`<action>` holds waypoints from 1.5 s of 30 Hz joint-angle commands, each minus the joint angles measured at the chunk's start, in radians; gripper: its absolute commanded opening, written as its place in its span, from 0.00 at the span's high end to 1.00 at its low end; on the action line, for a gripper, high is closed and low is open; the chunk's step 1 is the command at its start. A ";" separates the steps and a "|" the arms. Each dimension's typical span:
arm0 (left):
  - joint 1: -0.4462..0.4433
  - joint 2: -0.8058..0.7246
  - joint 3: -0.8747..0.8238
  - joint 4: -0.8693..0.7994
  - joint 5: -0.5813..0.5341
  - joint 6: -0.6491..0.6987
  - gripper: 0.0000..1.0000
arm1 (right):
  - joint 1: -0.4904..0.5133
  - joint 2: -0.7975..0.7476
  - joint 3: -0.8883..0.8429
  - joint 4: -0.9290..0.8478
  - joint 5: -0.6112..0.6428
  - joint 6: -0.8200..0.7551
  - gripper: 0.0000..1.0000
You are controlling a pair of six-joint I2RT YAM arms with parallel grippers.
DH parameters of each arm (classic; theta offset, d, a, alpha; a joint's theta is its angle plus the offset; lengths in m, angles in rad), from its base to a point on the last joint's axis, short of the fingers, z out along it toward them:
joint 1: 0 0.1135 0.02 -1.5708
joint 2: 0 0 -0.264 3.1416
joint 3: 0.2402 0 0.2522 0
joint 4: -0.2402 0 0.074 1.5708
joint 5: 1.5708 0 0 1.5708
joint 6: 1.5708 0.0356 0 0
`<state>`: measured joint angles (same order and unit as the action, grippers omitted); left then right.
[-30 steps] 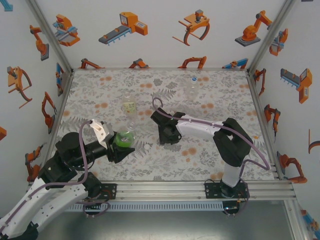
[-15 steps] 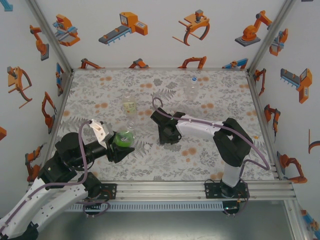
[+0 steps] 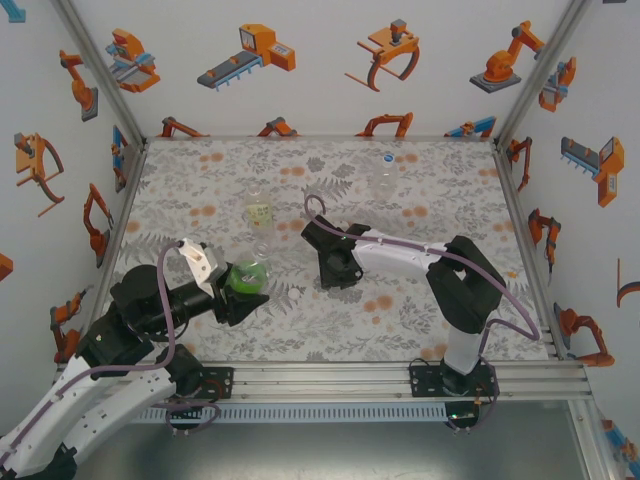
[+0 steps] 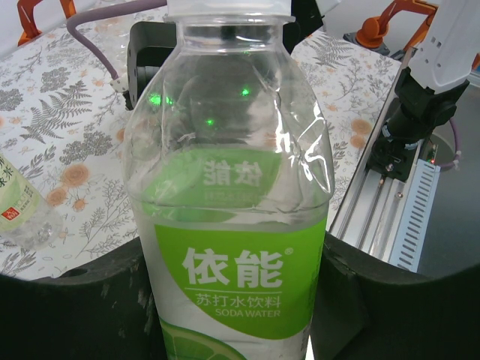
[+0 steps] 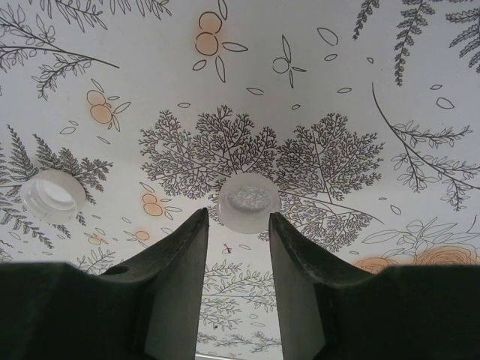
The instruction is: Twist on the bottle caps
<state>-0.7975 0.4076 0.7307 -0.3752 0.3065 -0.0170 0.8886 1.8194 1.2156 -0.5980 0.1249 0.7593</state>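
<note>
My left gripper point(image 3: 243, 297) is shut on the bright green soda bottle point(image 4: 232, 225), its black fingers point(image 4: 71, 304) pressed against both sides of the label. The bottle's neck is open, with no cap on it. My right gripper point(image 5: 238, 217) points down at the table, open. One white bottle cap point(image 5: 248, 201) lies just past its fingertips, in line with the gap. A second cap point(image 5: 52, 195) lies to the left, hollow side up. The pale yellow-green bottle point(image 3: 259, 213) stands mid-table and the colourless bottle point(image 3: 383, 172) stands at the back.
The table point(image 3: 420, 310) has a floral cloth and is walled in by white panels with orange robot pictures. An aluminium rail point(image 3: 330, 380) runs along the near edge by the arm bases. Bare cloth lies to the right of my right arm.
</note>
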 commanded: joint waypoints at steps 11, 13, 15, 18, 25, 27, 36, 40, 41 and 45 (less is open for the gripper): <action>0.004 -0.009 -0.008 0.022 -0.005 -0.020 1.00 | -0.002 0.008 0.024 -0.028 0.015 -0.008 0.56; 0.005 -0.010 -0.008 0.022 -0.004 -0.020 1.00 | -0.002 0.007 0.024 -0.028 0.015 -0.009 0.56; 0.004 -0.010 -0.010 0.022 -0.007 -0.020 1.00 | -0.002 0.008 0.026 -0.028 0.017 -0.009 0.56; 0.004 -0.009 -0.010 0.022 -0.006 -0.020 1.00 | -0.003 0.011 0.026 -0.028 0.017 -0.010 0.56; 0.004 -0.012 -0.010 0.021 -0.009 -0.023 1.00 | -0.002 0.020 0.024 -0.024 0.015 -0.009 0.56; 0.005 -0.013 -0.010 0.021 -0.009 -0.022 1.00 | -0.002 0.023 0.021 -0.024 0.012 -0.008 0.56; 0.005 -0.016 -0.010 0.023 -0.013 -0.022 1.00 | -0.002 0.040 0.011 -0.007 -0.007 0.000 0.56; 0.005 -0.015 -0.008 0.020 -0.013 -0.022 1.00 | -0.002 0.047 0.000 0.002 -0.011 0.006 0.58; 0.006 -0.015 -0.009 0.019 -0.015 -0.022 1.00 | -0.003 0.045 -0.004 0.008 -0.013 0.010 0.59; 0.004 -0.018 -0.010 0.017 -0.015 -0.023 1.00 | -0.004 0.044 -0.021 0.021 -0.020 0.016 0.63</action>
<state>-0.7975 0.4023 0.7258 -0.3748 0.2981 -0.0231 0.8886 1.8515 1.2114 -0.5846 0.1154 0.7631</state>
